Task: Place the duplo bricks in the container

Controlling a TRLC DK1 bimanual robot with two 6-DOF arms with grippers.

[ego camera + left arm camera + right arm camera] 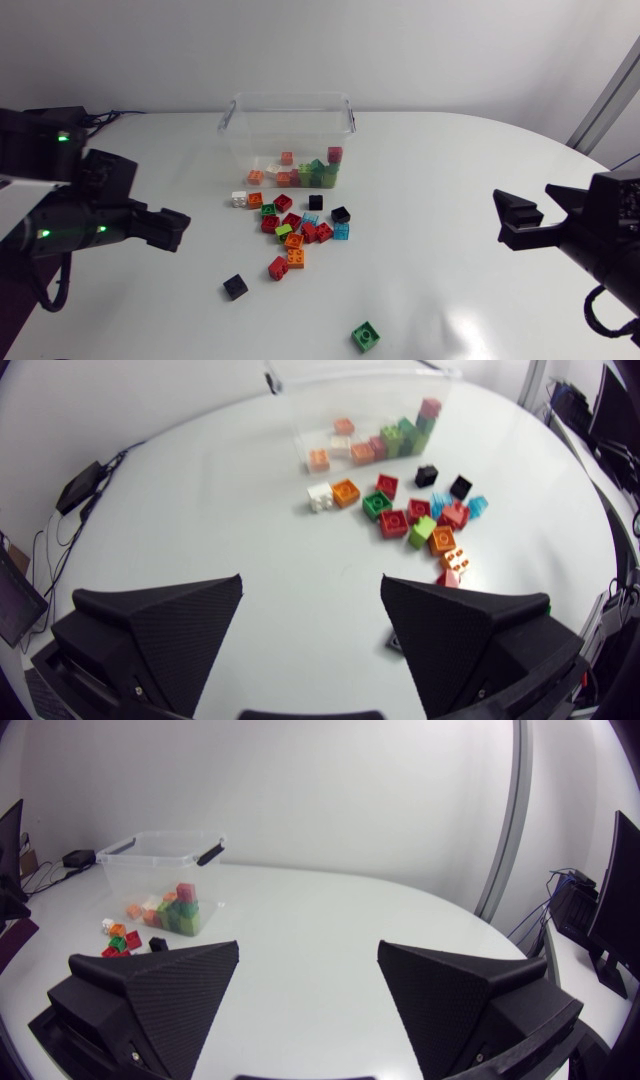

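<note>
The gripper (312, 582) holds its two fingers (160, 625) wide apart, with only bare table (200, 500) between them. Ahead of it lies a loose group of bricks (420, 520). A white one (320, 497) touches an orange one (345, 492), and near them are green, red, lime and blue bricks and two black ones (427, 474). A red brick (447, 578) is partly hidden behind one finger. Beyond the group stands the clear container (360, 395), which holds orange, white, red and green bricks.
</note>
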